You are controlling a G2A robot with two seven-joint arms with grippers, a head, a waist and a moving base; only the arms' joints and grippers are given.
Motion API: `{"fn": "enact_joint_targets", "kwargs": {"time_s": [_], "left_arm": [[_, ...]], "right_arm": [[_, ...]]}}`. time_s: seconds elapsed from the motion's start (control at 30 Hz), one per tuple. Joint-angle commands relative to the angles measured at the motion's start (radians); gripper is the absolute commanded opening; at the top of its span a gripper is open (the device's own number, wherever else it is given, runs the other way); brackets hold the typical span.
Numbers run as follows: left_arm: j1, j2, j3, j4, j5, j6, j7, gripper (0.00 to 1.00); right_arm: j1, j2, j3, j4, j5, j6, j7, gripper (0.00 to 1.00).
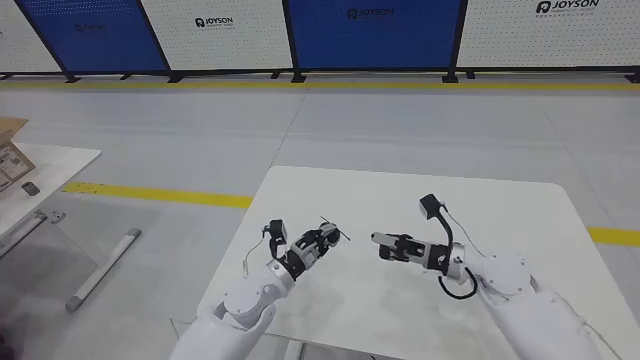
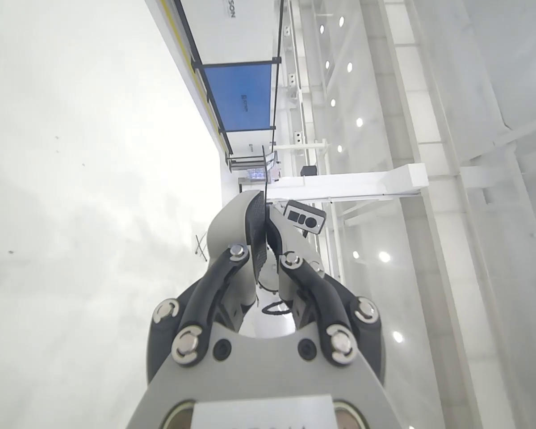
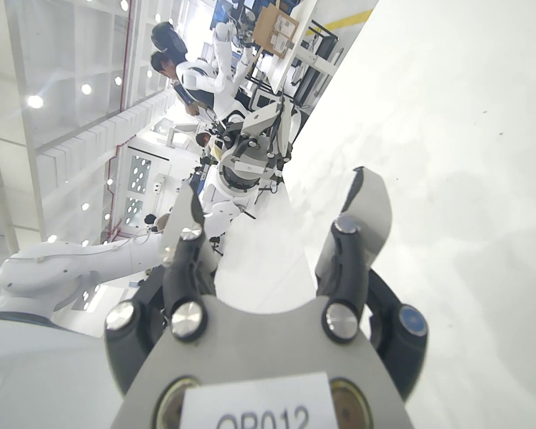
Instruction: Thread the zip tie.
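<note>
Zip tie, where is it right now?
In the top view, the zip tie is pinched in the left gripper over the table, opposite the open right gripper.

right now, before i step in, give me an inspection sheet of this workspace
surface: white table, a few small dark specks
job's things: black zip tie pinched in the left claw, strip sticking out past the fingertips
clutter: nothing seen
claws: left claw shut on the zip tie; right claw open, holding nothing, apart from the left
cables: black cable looping at each wrist
surroundings: blue and white panels, yellow floor line, second table off to one side
</note>
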Motion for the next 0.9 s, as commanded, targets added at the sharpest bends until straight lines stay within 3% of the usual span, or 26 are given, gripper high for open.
{"fn": "enact_joint_targets", "kwargs": {"time_s": [0.0,0.13,0.53,0.6,0.67,0.77,0.87], "left_arm": [[-0.001,-0.004,0.01,0.013,0.035,-0.01,0.053,0.0],[-0.003,-0.014,0.047,0.033,0.106,-0.037,0.141,0.0],[-0.003,-0.014,0.047,0.034,0.107,-0.037,0.144,0.0],[-0.005,-0.019,0.056,0.033,0.094,-0.024,0.169,0.0],[-0.007,-0.027,0.069,0.031,0.1,-0.035,0.233,0.0],[-0.008,-0.036,0.092,0.02,0.093,-0.049,0.274,0.0],[-0.009,-0.039,0.115,0.019,0.22,-0.094,0.303,0.0]], "right_arm": [[-0.033,0.012,0.041,-0.024,0.0,0.001,-0.002,1.0],[-0.072,0.025,0.081,-0.057,-0.013,0.001,-0.012,1.0],[-0.072,0.025,0.081,-0.057,-0.013,0.001,-0.012,1.0],[-0.072,0.025,0.081,-0.057,-0.013,0.001,-0.012,1.0],[-0.072,0.025,0.081,-0.057,-0.013,0.001,-0.012,1.0],[-0.072,0.025,0.081,-0.057,-0.013,0.001,-0.012,1.0],[-0.072,0.025,0.081,-0.057,-0.013,0.001,-0.012,1.0]]}}
